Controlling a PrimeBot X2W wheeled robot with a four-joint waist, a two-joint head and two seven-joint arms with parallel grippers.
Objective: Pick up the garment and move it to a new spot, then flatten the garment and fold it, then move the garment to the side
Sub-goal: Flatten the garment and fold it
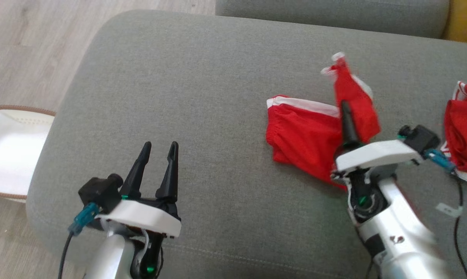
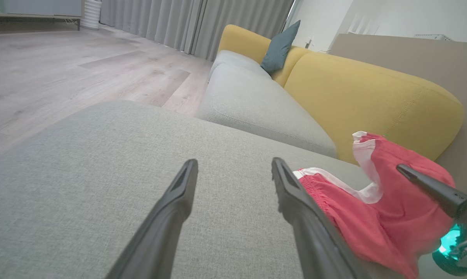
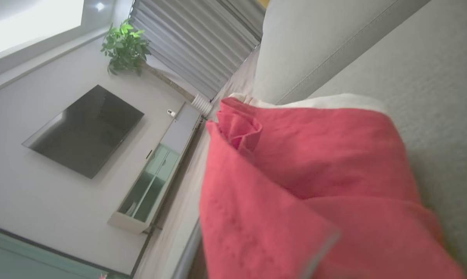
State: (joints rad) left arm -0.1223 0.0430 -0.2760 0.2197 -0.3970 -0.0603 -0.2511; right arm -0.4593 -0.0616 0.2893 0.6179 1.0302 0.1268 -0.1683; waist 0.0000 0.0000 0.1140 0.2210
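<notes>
The garment (image 1: 303, 133), red shorts with white trim, lies on the right half of the grey sofa cushion (image 1: 202, 89). One corner of it is lifted off the cushion, and my right gripper (image 1: 346, 107) is shut on that raised part. One dark finger (image 1: 348, 124) shows against the cloth. In the right wrist view the red garment (image 3: 315, 186) covers the fingers. My left gripper (image 1: 160, 148) hovers open over bare cushion at the lower left, well apart from the garment. In the left wrist view the garment (image 2: 357, 209) lies just right of my open left gripper (image 2: 234, 164).
A second red garment (image 1: 464, 131) lies at the cushion's right edge. A white basket (image 1: 8, 147) stands on the wooden floor to the left. The yellow sofa back (image 2: 365, 97) rises behind the cushion, with another grey seat cushion (image 2: 253, 100) beyond.
</notes>
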